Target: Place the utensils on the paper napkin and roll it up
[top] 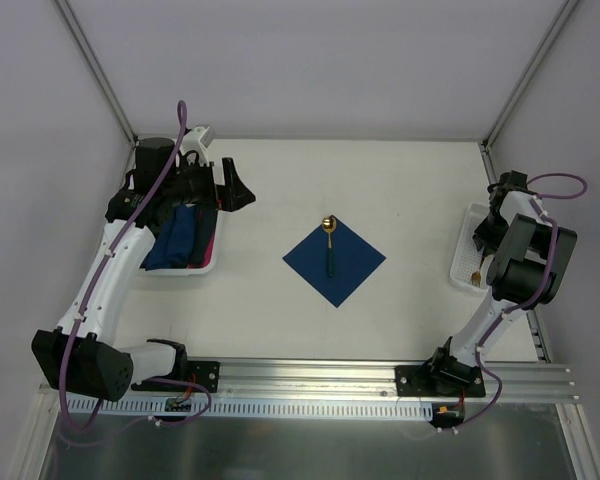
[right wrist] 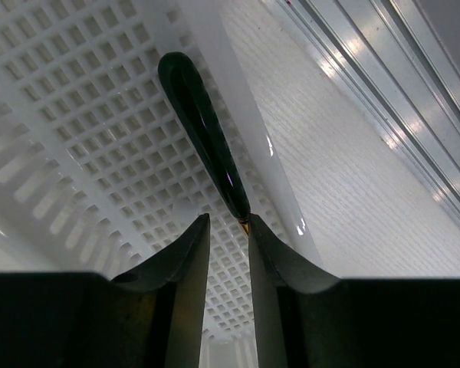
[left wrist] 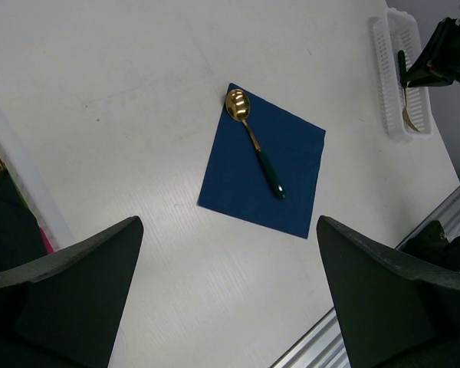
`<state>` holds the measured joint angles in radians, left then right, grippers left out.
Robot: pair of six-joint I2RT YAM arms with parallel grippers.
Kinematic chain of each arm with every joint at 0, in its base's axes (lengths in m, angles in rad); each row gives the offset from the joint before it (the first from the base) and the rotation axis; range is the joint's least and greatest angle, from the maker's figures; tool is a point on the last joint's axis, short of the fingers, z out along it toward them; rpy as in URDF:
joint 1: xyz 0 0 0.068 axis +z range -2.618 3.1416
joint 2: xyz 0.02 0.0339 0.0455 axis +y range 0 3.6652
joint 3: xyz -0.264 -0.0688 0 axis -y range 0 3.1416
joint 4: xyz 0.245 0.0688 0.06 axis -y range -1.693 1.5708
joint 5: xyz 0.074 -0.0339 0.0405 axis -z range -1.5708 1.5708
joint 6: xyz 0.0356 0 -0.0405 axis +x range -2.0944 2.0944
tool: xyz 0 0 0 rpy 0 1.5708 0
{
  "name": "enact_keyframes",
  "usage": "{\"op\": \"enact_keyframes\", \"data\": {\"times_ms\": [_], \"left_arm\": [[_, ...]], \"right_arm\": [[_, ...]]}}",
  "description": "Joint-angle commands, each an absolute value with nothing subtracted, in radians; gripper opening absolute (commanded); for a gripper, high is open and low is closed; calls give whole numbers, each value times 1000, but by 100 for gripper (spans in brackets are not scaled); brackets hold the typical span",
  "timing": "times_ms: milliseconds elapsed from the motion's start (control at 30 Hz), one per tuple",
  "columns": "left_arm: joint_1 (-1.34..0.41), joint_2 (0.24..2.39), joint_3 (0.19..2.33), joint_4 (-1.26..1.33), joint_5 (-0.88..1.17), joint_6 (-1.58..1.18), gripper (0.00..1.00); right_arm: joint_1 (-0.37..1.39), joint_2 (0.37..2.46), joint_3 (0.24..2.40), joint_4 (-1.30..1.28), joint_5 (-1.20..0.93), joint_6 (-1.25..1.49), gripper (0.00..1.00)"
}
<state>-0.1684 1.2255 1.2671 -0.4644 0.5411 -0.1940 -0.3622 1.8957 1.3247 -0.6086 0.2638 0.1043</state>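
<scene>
The dark blue paper napkin (top: 348,268) (left wrist: 230,184) lies flat as a diamond in the middle of the table. A spoon (top: 330,245) (left wrist: 254,142) with a gold bowl and dark green handle rests on it. My right gripper (top: 485,235) (right wrist: 228,222) points down into the white tray (top: 466,262) (right wrist: 77,115), its jaws a narrow gap apart. Another utensil (right wrist: 203,130), dark green-handled, lies in the tray with its gold neck against the right finger's tip. A gold fork head (left wrist: 410,115) also shows in that tray. My left gripper (top: 242,190) (left wrist: 228,222) hangs wide open and holds nothing.
A white tray (top: 185,272) at the left holds dark blue rolls (top: 180,240), under my left arm. An aluminium rail (top: 310,385) runs along the near edge. Frame posts stand at the back corners. The right tray sits close to the table's right edge.
</scene>
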Motion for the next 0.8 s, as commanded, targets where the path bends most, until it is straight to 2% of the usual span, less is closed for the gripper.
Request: {"op": "enact_keyframes", "data": {"times_ms": [0,133,500,700,733,767], "left_arm": [[-160,1233,1295,-462,543,-183,99],[-160,1235,1299,-463,542,-181,99],[-160,1233,1304,-463,538,-178,99],[-160,1230,1307,-463,537,-179,99],[-160,1230,1305,-463,537,-178,99],[-160,1230,1305,-463,538,-178,99]], "right_arm": [[-370,1902,1361,-595,262,124,30],[-373,1913,1364,-595,267,127,34],[-379,1983,1388,-595,219,124,32],[-379,1988,1382,-586,183,117,17],[-379,1987,1382,-587,176,114,8],[-379,1982,1384,-589,172,110,4]]}}
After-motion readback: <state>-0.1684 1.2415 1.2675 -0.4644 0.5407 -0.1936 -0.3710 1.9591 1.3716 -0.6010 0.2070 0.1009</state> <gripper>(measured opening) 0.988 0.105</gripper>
